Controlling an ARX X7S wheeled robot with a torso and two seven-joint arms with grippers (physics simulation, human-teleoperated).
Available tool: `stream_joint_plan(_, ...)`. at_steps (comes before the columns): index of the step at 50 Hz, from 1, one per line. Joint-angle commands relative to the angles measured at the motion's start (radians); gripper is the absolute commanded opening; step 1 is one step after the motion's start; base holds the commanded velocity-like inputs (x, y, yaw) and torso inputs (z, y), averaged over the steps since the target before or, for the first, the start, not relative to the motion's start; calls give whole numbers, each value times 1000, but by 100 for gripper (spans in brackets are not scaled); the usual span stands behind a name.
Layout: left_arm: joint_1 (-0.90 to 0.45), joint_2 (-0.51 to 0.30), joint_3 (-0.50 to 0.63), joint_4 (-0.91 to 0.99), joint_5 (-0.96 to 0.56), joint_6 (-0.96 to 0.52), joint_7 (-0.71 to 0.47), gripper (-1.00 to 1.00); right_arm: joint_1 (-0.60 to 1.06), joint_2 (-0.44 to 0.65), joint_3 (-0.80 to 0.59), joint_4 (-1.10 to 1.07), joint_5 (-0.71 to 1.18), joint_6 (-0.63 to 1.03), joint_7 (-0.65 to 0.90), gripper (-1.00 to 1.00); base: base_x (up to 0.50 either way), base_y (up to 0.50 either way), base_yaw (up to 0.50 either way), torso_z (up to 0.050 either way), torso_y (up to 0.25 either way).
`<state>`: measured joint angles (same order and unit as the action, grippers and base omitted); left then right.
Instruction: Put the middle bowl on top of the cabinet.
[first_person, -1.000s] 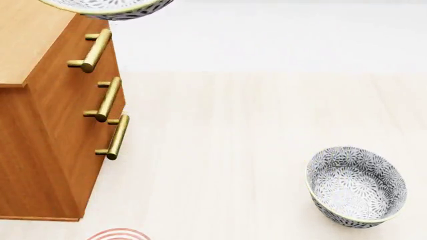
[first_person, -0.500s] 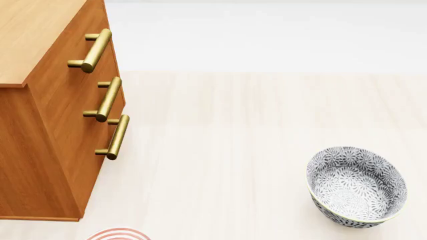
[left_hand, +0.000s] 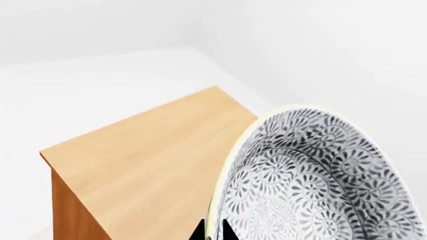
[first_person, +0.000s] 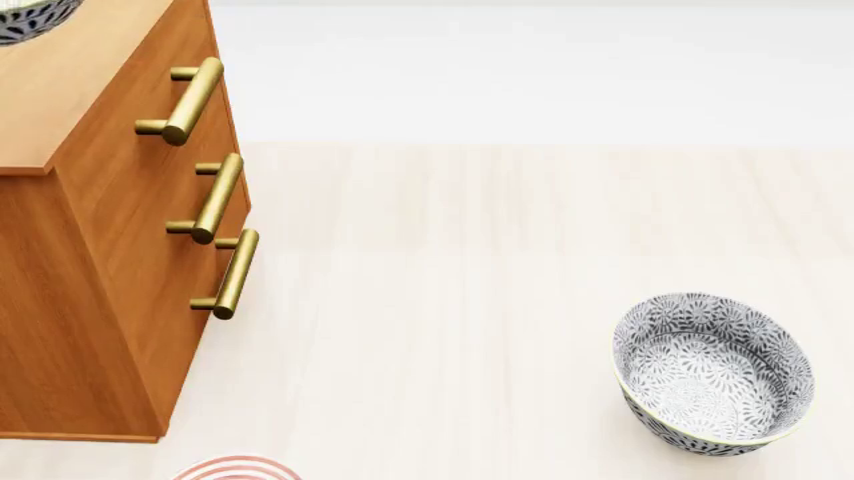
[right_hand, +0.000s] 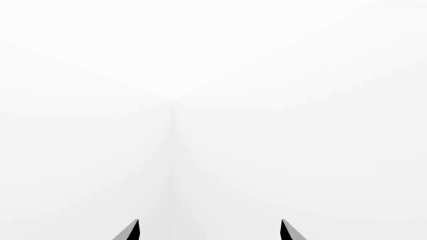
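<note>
Jaws of my left gripper (left_hand: 213, 232) pinch the cream rim of the middle bowl (left_hand: 320, 180), holding it tilted above the cabinet (left_hand: 153, 155) top. My right gripper (right_hand: 209, 231) stands wide apart, holding nothing, facing white walls. Another floral bowl (first_person: 713, 372) sits on the table

Perhaps a home: wooden cabinet (first_person: 100, 240), pale plank tabletop (first_person: 467, 280).

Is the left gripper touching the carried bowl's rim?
Touching. The left wrist view shows the left gripper with dark fingertips on either side of the middle bowl's cream rim.
</note>
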<state>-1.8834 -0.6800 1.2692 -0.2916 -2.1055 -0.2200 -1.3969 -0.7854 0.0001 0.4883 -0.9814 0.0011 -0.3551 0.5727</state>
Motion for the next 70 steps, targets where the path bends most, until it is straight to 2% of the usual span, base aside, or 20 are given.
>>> stream_joint_plan(1, 48, -23, 8, -53, 29, 44, 13, -100, 0, 0, -8, -4, -11, 6, 1, 100, 0, 0, 0, 0, 0)
stream_joint_plan(42, 171, -16, 43, -152, 66, 84, 87, -100, 0, 0, -7, -1, -15, -5, 1, 100, 0, 0, 0, 0, 0)
stream_joint_plan(43, 173, -15, 42, -154, 61, 83, 92, 100, 0, 0, -9, -2, -17, -4, 1, 100, 0, 0, 0, 0, 0)
stream_joint_plan(57, 145, -19, 43, -132, 88, 81, 73, 100, 0, 0, -12, -11, -21, 4, 3, 100, 0, 0, 0, 0, 0)
stream_joint_plan(61, 92, -34, 76, -89, 173, 67, 36, 100, 0, 0, -12, -10, -20, 4, 3, 100, 0, 0, 0, 0, 0)
stream_joint_plan(70, 29, -54, 80, -2, 226, 55, -16, 100, 0, 0, -12, -14, -22, 8, 1, 100, 0, 0, 0, 0, 0)
